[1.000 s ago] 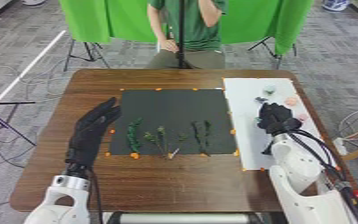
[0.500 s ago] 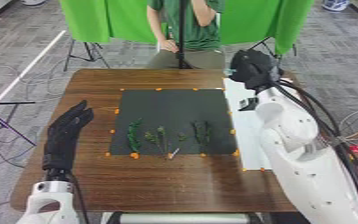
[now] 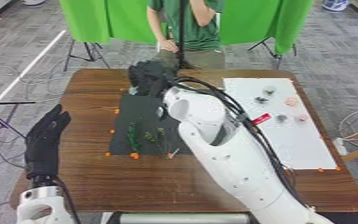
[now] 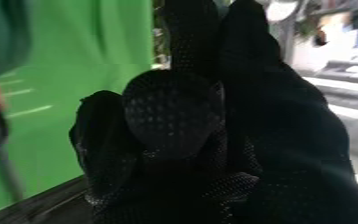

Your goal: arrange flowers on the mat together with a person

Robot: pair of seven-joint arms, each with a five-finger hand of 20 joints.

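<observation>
The right hand (image 3: 149, 75) is over the 11 o'clock edge of the dark mat (image 3: 122, 117), its arm (image 3: 233, 167) coming in from 5 o'clock and crossing above the mat. That hand is closed, but I cannot tell whether it is gripping anything; something pale (image 3: 133, 90) sits just at its 7 o'clock side, too small to name. The left hand (image 3: 44, 137) is open, fingers straight, at 9 o'clock over the tabletop (image 3: 87, 175).

On the mat, a leafy stem (image 3: 133, 136) lies toward 8 o'clock, with sprigs (image 3: 160, 136) beside it toward 7 o'clock. At the mat's 3 o'clock side is the white sheet (image 3: 304, 150). It bears a pale green flower (image 3: 269, 90) at 12 o'clock, a dark one (image 3: 261, 100) toward 11, a peach one (image 3: 291, 101) at 1, a grey one (image 3: 281, 118) near the middle and a pink one (image 3: 302, 117) toward 2.
</observation>
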